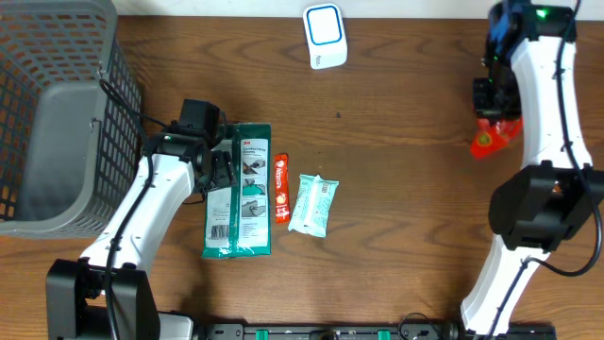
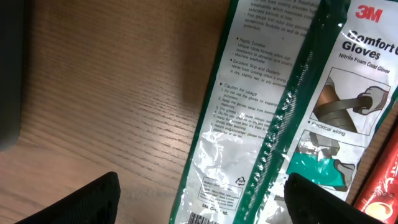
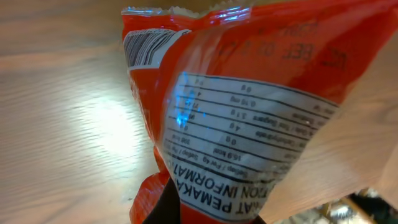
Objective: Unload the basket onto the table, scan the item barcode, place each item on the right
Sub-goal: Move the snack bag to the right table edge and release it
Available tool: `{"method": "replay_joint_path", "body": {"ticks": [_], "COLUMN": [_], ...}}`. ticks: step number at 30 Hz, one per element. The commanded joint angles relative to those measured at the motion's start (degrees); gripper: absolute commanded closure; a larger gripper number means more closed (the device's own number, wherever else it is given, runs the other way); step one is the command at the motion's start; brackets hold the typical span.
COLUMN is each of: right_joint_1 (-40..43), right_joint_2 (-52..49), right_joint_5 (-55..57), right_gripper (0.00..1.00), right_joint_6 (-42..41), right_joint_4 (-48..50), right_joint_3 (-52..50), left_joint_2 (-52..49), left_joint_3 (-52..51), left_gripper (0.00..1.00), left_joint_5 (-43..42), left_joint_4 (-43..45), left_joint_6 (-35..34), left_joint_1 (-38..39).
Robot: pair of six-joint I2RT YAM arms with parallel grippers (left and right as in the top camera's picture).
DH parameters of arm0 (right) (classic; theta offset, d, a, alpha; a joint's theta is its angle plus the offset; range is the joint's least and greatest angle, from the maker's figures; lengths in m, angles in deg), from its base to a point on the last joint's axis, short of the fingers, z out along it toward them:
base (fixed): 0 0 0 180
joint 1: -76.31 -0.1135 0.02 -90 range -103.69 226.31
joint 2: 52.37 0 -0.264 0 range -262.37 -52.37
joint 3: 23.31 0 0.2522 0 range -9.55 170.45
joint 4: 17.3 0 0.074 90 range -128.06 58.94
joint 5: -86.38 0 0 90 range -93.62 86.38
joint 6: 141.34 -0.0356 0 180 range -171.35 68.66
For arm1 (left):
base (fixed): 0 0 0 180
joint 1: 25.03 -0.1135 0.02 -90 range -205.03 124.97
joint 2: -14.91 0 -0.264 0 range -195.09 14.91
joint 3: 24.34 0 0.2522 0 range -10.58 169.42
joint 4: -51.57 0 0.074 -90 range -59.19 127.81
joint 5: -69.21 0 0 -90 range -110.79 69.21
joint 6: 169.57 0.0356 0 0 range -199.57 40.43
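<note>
Surface: brown wood-grain table (image 1: pixel 396 170), matte with one soft glare patch; grey mesh basket (image 1: pixel 57 113) at its left end.
Item: red pouch (image 1: pixel 494 137) at your far right, apparently lifted off the wood, well apart from the white scanner (image 1: pixel 325 36) at top centre.
Right gripper (image 1: pixel 492 111): pinched shut on one end of the pouch, the rest sticking out free.
Left gripper (image 1: pixel 215 170): jaws spread wide, holding nothing, hovering over the green glove pack (image 1: pixel 241 194).
Barcode (image 3: pixel 144 46): near the crimped top seal in the right wrist view, on a curved bit of film.
Risk, read fail: glossy film throws glare and the code bends with the pouch; you'd likely get no beep unless it faces the scanner flat.
Risk, slip: thin slick foil, pinched at one end only; a fast swing could let it twist or drop.
Risk, wrong face: code sits at one corner, so a small wrist error points the nutrition panel at the scanner instead.
Materials: pouch is crinkly and puffed; glove pack is flat clear-and-green plastic with a ribbed seam; small red sachet (image 1: pixel 281 187) and pale blue packet (image 1: pixel 312 204) lie just beside it.
</note>
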Motion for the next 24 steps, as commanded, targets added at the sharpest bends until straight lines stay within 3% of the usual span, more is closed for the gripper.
{"method": "replay_joint_path", "body": {"ticks": [1,7,10,15,17,24], "right_joint_1": [3.48,9.35,12.22,14.73,15.3,15.5], "right_joint_2": [0.94,0.94,0.94,0.96,0.96,0.96], "right_joint_5": [0.35,0.28,0.22,-1.22,-1.42,-9.01], "right_gripper": [0.99,0.99,0.87,0.13,0.01,0.01], "right_joint_6": [-1.46,-3.8,-3.76,-3.72,-3.72,-3.72], "right_joint_4": [2.12,8.04,8.57,8.5,8.52,9.18], "right_joint_3": [-6.05,-15.02,-17.64,-17.94,-17.94,-17.94], "left_joint_2": [0.42,0.42,0.42,0.42,0.42,0.42], "left_joint_3": [0.9,0.9,0.9,0.87,0.87,0.9], "left_gripper": [0.15,0.15,0.15,0.15,0.15,0.15], "left_joint_5": [0.33,0.33,0.33,0.33,0.33,0.33], "left_joint_4": [0.0,0.0,0.0,0.0,0.0,0.0], "left_joint_6": [0.28,0.28,0.28,0.28,0.28,0.28], "left_joint_1": [-0.35,-0.35,-0.35,-0.35,-0.35,-0.35]}}
